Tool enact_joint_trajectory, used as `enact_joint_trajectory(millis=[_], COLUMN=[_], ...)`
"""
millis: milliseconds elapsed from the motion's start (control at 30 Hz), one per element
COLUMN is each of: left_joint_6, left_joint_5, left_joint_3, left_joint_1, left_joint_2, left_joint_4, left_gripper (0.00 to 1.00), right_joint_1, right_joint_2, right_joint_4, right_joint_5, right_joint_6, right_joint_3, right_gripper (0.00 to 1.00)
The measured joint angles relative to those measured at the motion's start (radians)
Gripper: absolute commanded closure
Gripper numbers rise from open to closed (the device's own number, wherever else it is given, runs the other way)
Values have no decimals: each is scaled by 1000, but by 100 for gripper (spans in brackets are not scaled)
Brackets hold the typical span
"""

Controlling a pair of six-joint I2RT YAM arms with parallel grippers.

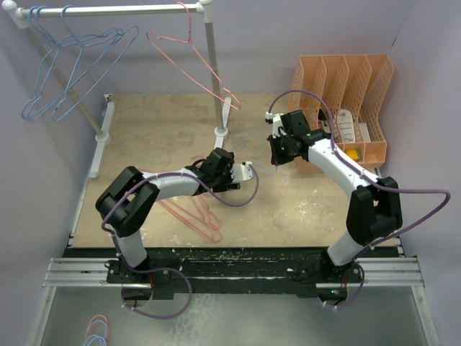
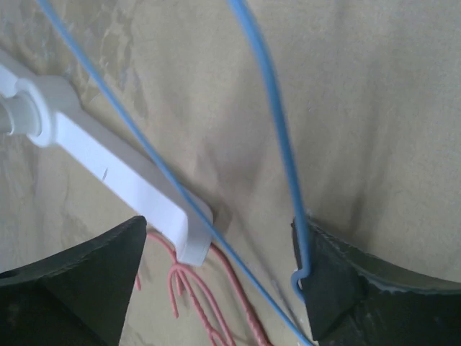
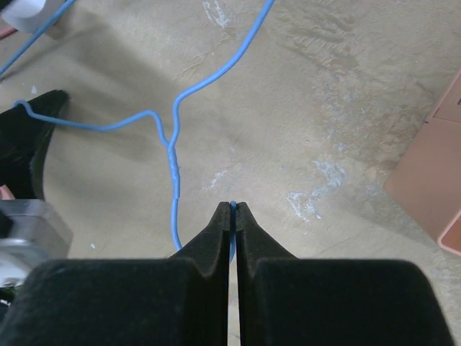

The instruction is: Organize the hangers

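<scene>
The light blue hanger (image 3: 173, 155) sits mid-frame in the top view, between the 2 arms, and looks lifted off the surface (image 1: 302, 209). Its twisted neck shows in the upper left of the right wrist view. The right claw (image 3: 232, 209) is pinched tight on 1 strand of its wire. The left claw (image 2: 220, 238) stands wide and holds nothing. 2 strands of the hanger cross its gap, and a small bend of wire rests against the finger at the lower right of the left wrist view.

We judge 2 risks here. With only 1 narrow pinch, the hanger could swivel or slide out (wire this thin gives the pads little to bite). If either arm draws away with that bend against the left finger, the wire could snag, and the pull could drag the hanger free or warp it. The white rack foot (image 2: 108, 166) lies just below, 1 more thing to catch on.

The left arm reaches from the lower left toward the centre, forearm low, wrist pointing right. The right arm folds in from the lower right, elbow out, claw aimed left. The 2 claws are near each other but apart.
</scene>
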Motion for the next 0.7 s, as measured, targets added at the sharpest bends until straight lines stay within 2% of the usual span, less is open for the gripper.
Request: enact_joint_trajectory(millis=[167,267,500,567,600,633,667,700], left_joint_6=[-23,-35,-81,-97,-106,-118,-130,-138], left_joint_5=[33,56,68,80,84,92,98,105], left_joint_3=[43,46,49,50,53,61,72,83], left_joint_1=[-1,-3,-2,-2,-2,-2,0,3], left_joint_2=[57,66,49,19,0,-28,-57,-84], left_joint_4=[7,-14,-64,-100,-125,-161,-200,-237], left_gripper=[65,100,100,100,100,100,100,100], right_joint_1=[-1,-2,-1,-1,-1,-1,-1,-1], right_joint_2=[-24,-45,-95,-100,-101,-103,-104,-106], right_joint_4=[-16,-17,-30,-39,-40,-45,-51,-64], right_joint_5=[-17,-41,-114,-117,-118,-117,-116,-114], right_joint_6=[1,6,42,55,63,72,82,92], right_joint_3=[10,28,49,66,77,93,111,142], right_gripper=[100,100,100,95,89,76,57,22])
